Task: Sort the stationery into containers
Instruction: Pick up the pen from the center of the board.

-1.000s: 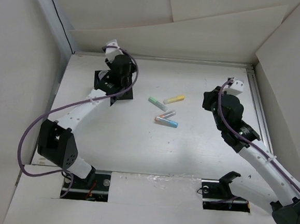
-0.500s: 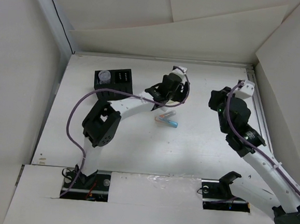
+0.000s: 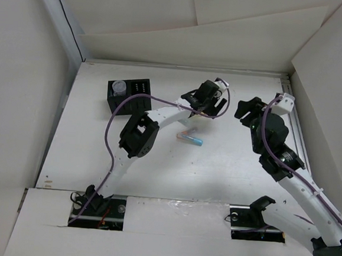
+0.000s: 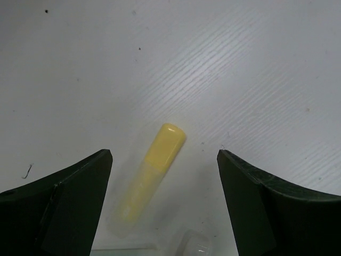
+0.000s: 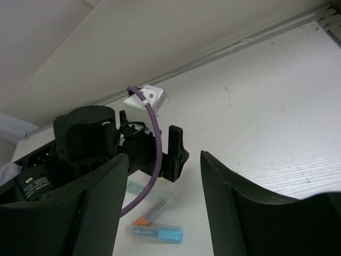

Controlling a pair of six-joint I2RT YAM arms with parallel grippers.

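One stick is up for collection: the yellow stick (image 4: 155, 162), flat on the desk (image 3: 156, 168) near its centre. In the left wrist view its rounded cap points to 1 o'clock and its tail to 7 o'clock.

Left fingers (image 4: 64, 197): spread wide, one to each side of the stick, well clear of it and holding nothing. Right fingers (image 5: 250, 213): also apart and empty, hanging at 3 o'clock of the left ones.

Other stock: the blue-ended stick (image 3: 191, 140) lies at 6 o'clock of the left fingers, with a pinkish stick (image 5: 157, 209) just beside it. The organizer (image 3: 128, 105) stands at 10 o'clock on the desk. A round piece (image 3: 120, 86) sits in its far-left compartment.

Handling, as judged:
- The stick looks light, rigid and smooth-skinned, so expect it to roll or skate if nudged on one side only.
- The stick lies skewed between the fingers. Turn the wrist to bring them square across the barrel before you close.
- Take it at mid-length, below the cap seam. A grip on the rounded cap would likely squirt it out.
- Moderate pressure should do. Nothing suggests it is fragile.
- A pale object at 6 o'clock in the wrist view lies close to the tail. What it is cannot be told, so keep clear of it.
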